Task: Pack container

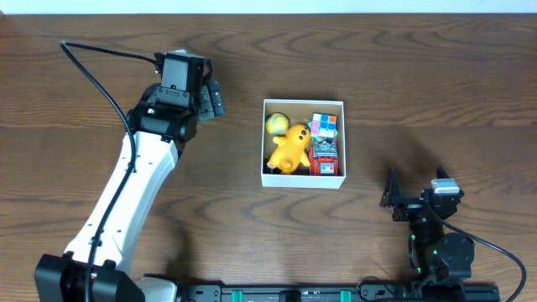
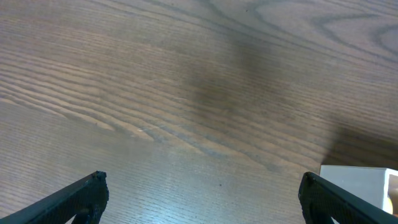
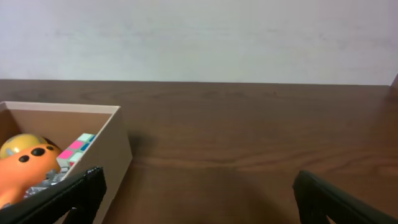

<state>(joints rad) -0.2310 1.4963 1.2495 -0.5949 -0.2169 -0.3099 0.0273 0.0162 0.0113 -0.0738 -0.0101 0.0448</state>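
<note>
Looks pretty much done to me: the container (image 1: 303, 180) sits mid-table with a ball (image 1: 275, 124), a yellow toy (image 1: 289, 147), a colourful cube (image 1: 324, 126) and a red toy (image 1: 325, 155) already inside. The left gripper (image 1: 211, 99) hangs wide open and empty over bare table (image 1: 436, 75) off to the box's left, and the right gripper (image 1: 415, 189) is parked near the front edge, also spread open and holding nothing. I can't spot any toy left outside, though the left arm might be hiding something small.

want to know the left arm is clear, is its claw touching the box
Apart. The overhead view shows a strip of bare table between the left claw and the box.
</note>
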